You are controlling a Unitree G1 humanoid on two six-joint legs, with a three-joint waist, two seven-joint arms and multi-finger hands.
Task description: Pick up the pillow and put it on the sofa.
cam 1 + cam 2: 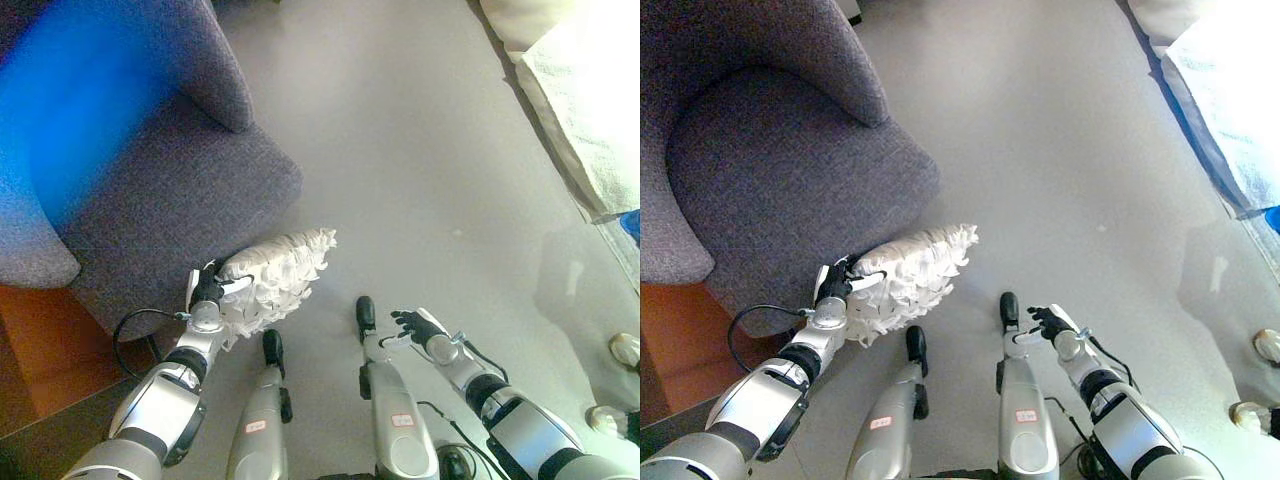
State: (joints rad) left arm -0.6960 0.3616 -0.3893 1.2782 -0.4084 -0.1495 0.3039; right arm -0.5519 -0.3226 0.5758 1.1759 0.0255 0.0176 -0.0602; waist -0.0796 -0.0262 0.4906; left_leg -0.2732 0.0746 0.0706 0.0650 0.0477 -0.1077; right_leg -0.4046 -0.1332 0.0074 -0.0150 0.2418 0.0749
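Note:
A white ruffled pillow (275, 272) is by the front edge of the grey sofa (170, 190), at the lower middle of both views. My left hand (208, 287) is open at the pillow's left end, against the sofa's front; it also shows in the right eye view (835, 285), with the pillow (910, 270) to its right. My right hand (418, 325) is open and empty, low over the floor to the right, apart from the pillow. The sofa's seat (780, 170) is bare.
A light cloth (585, 100) lies on a raised, cushioned bed or couch at the upper right. A person's shoes (627, 350) show at the right edge. An orange-brown surface shows below the sofa, at the lower left. Grey floor (420, 150) spreads ahead.

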